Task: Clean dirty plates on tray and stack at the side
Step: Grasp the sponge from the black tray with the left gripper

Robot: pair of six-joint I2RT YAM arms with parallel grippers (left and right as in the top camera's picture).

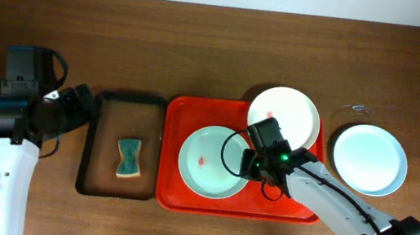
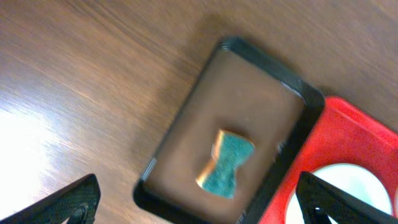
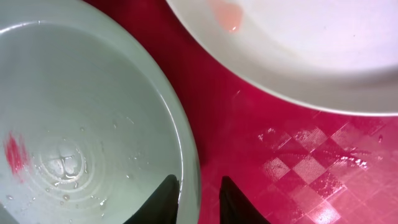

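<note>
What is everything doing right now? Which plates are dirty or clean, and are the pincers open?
Green plate: on red tray, red smear, water drops.
White plate: on red tray, red smear.
Blue plate: on table beside red tray, no smear visible.
Sponge: lying in brown tray, untouched.
Left pincer: open, empty.
Right pincer: open, straddling green plate's rim.

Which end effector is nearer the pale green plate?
Right. The right end effector straddles the pale green plate at its rim; the left end effector sits beyond the brown tray.
</note>
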